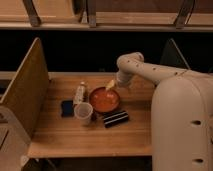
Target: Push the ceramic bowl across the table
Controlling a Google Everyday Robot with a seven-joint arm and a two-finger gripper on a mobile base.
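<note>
Camera view: nearest on the table (90, 142), a white cup (83, 112) and a dark striped packet (116, 118). Ceramic bowl (104, 100) sits mid-table just behind both. Gripper (111, 85) hangs at its far rim — spread or closed, cannot tell. Bowl judged rigid, glossy, chippable, fairly heavy — push low on the outer wall.

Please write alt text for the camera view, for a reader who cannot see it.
The robot's hand is at the far rim of an orange-red ceramic bowl on a wooden table. A white cup, a bottle and a dark packet are beside it.
</note>
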